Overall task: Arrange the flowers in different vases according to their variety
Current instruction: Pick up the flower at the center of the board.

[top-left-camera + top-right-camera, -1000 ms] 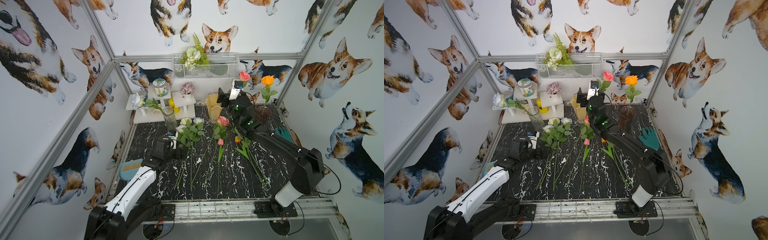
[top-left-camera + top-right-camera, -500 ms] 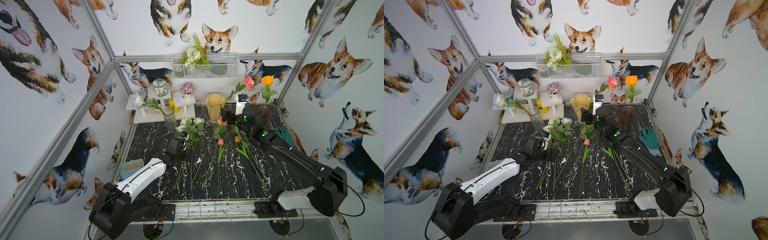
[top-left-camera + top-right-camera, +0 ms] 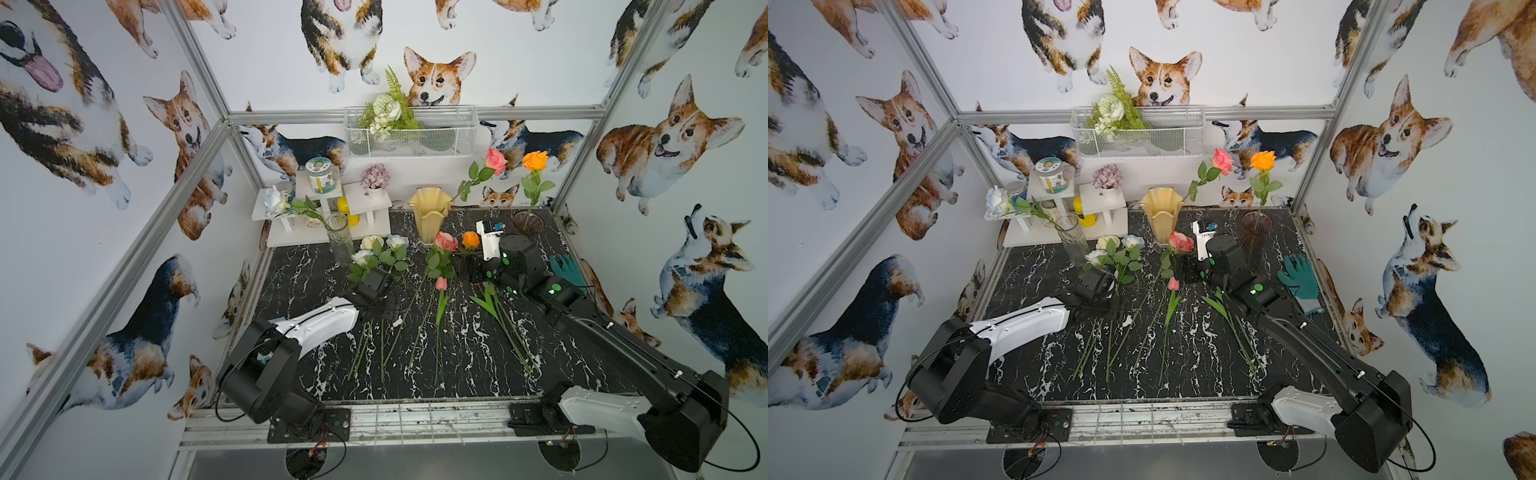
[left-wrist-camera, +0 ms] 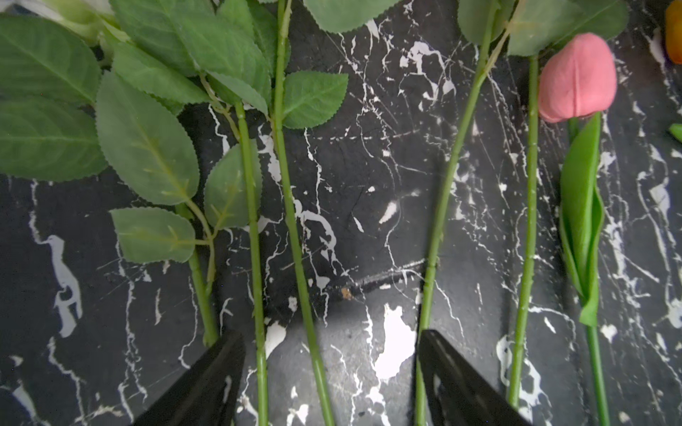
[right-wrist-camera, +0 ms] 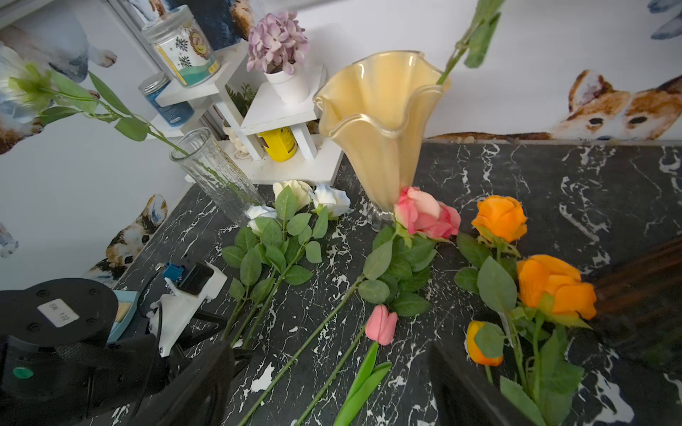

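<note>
Bright, even, diffuse light in both top views, soft sheen on the cream vase [image 5: 376, 147] in the right wrist view, faint shadows on the marble tabletop [image 3: 469, 374] around it, wide-angle bowing at edges, left wrist close-up slightly soft

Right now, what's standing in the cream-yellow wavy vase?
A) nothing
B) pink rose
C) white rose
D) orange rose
B: in both top views the pink rose has its stem running down into the cream-yellow wavy vase, while the orange rose stands in the dark glass vase.
</note>
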Robot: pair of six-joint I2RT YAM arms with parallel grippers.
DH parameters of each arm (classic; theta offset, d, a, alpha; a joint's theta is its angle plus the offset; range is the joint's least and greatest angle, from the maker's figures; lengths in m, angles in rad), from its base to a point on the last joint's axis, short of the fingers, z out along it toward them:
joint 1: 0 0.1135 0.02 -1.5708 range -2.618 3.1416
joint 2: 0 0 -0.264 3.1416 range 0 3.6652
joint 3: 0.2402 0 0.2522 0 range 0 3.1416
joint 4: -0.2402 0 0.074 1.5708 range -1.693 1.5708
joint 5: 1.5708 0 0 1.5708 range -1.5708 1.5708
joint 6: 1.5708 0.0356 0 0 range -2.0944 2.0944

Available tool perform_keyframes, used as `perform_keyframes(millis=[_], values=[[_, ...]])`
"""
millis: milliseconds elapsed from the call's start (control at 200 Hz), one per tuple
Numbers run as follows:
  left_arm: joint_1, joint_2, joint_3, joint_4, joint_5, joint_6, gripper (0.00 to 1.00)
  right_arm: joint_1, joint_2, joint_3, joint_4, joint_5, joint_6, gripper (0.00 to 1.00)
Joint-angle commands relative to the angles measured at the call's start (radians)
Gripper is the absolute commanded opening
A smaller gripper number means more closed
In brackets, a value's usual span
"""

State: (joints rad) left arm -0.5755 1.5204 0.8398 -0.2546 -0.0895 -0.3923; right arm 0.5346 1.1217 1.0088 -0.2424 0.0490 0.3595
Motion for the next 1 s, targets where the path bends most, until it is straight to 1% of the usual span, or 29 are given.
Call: perform_keyframes(millis=[0, 75, 200, 445, 515, 540, 646, 816, 991], values=[[-0.006, 0.027, 0.027, -0.028, -0.029, -0.032, 0.74, -0.032, -0.043, -0.034, -0.004, -0.047, 0.047, 0.87], [-0.009, 0.053, 0.042, -0.047, -0.039, -0.039, 0.69, -0.06, -0.058, -0.054, 0.0, -0.071, 0.06, 0.86], [-0.013, 0.087, 0.058, -0.064, -0.052, -0.053, 0.64, -0.088, -0.071, -0.07, -0.003, -0.087, 0.065, 0.85], [-0.021, 0.13, 0.073, -0.074, -0.069, -0.09, 0.53, -0.106, -0.075, -0.076, -0.009, -0.098, 0.066, 0.83], [-0.023, 0.13, 0.076, -0.074, -0.071, -0.092, 0.51, -0.112, -0.077, -0.076, -0.011, -0.097, 0.065, 0.83], [-0.023, 0.156, 0.076, -0.074, -0.073, -0.093, 0.5, -0.114, -0.078, -0.076, -0.013, -0.098, 0.067, 0.83], [-0.025, 0.176, 0.081, -0.074, -0.078, -0.097, 0.49, -0.121, -0.085, -0.083, -0.014, -0.099, 0.068, 0.83], [-0.027, 0.208, 0.09, -0.069, -0.082, -0.094, 0.43, -0.137, -0.097, -0.098, -0.015, -0.11, 0.073, 0.82], [-0.029, 0.225, 0.087, -0.055, -0.084, -0.101, 0.25, -0.149, -0.109, -0.114, -0.02, -0.119, 0.079, 0.82]])
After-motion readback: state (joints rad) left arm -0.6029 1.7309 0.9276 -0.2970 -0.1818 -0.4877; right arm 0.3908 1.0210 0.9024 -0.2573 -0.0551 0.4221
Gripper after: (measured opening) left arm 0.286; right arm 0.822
